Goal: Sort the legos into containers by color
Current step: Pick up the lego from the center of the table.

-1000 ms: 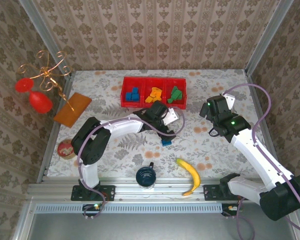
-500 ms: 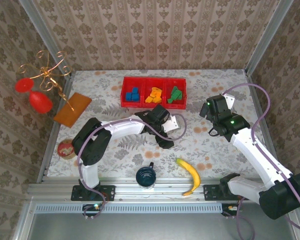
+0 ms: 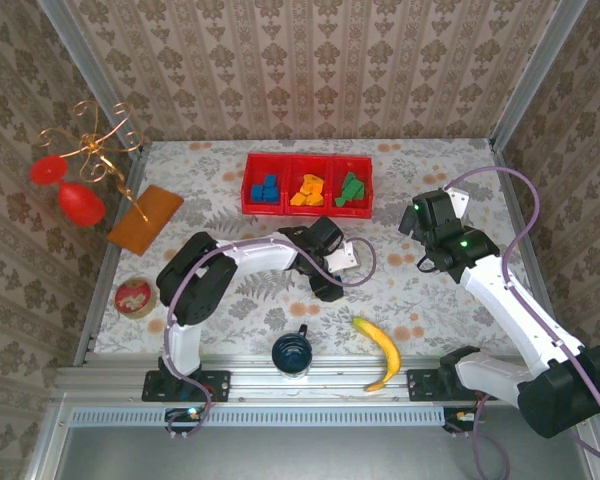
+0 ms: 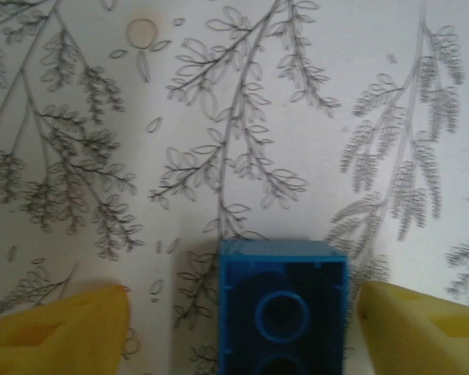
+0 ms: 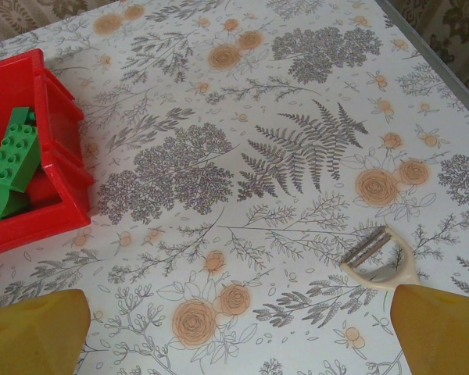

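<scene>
The blue brick [image 4: 281,308] is lying on the table [image 4: 336,117], well short of the red tray [image 3: 307,210]. The left gripper [image 4: 242,332], newly lowered, is straddling it, jaws narrowing but not touching, so a pickup appears to be beginning. The right gripper [image 5: 234,336] is idling wide open.

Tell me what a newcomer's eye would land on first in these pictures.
The bright red tray at the far middle of the table stands out, its three compartments holding blue, orange-yellow and green legos from left to right. In the left wrist view a blue brick lies between the left gripper's open yellow fingers. A yellow banana lies near the front edge, beside a dark blue cup.
</scene>
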Motion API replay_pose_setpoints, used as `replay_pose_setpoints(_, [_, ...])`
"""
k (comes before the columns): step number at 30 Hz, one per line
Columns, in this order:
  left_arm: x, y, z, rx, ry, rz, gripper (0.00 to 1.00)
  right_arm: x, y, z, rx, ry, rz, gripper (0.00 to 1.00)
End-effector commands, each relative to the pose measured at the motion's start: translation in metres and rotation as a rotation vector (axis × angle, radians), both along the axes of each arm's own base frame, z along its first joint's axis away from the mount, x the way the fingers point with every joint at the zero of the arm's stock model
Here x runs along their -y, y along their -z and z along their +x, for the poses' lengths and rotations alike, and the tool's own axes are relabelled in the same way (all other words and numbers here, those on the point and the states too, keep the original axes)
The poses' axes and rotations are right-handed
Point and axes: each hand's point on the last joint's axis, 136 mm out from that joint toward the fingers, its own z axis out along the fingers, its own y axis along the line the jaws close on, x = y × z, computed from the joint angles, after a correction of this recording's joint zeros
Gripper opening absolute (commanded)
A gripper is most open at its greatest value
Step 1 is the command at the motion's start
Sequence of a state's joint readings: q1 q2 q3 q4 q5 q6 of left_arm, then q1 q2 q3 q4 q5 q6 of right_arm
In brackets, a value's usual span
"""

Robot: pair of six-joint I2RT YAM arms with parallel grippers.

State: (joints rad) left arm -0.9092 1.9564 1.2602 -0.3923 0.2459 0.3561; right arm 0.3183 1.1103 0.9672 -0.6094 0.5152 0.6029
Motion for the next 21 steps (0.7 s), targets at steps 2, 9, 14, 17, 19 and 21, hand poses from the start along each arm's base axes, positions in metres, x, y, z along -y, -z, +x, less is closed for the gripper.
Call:
replay_pose_setpoints(2, [-0.002, 0.004, -0.002, 0.002, 0.022, 0.045, 0.62, 0.001, 0.004, 0.0, -0.014, 0.011, 0.01, 1.0])
replay_pose_setpoints(9, [-0.009, -0.005, 0.002, 0.032, -0.007, 0.058, 0.32, 0.001, 0.001, 0.002, -0.009, 0.011, 0.007, 1.0])
replay_pose_setpoints(14, [-0.017, -0.039, 0.025, 0.098, -0.113, -0.01, 0.29, 0.003, -0.002, 0.002, -0.01, 0.014, -0.008, 1.0])
replay_pose_setpoints(17, [-0.026, -0.068, 0.046, 0.149, -0.198, -0.064, 0.29, 0.005, -0.004, 0.001, -0.01, 0.016, -0.017, 1.0])
replay_pose_setpoints(19, [-0.036, -0.085, 0.063, 0.192, -0.267, -0.094, 0.28, 0.006, -0.004, 0.001, -0.01, 0.018, -0.019, 1.0])
replay_pose_setpoints(21, [-0.047, -0.103, 0.082, 0.231, -0.348, -0.128, 0.28, 0.006, -0.004, 0.001, -0.009, 0.02, -0.021, 1.0])
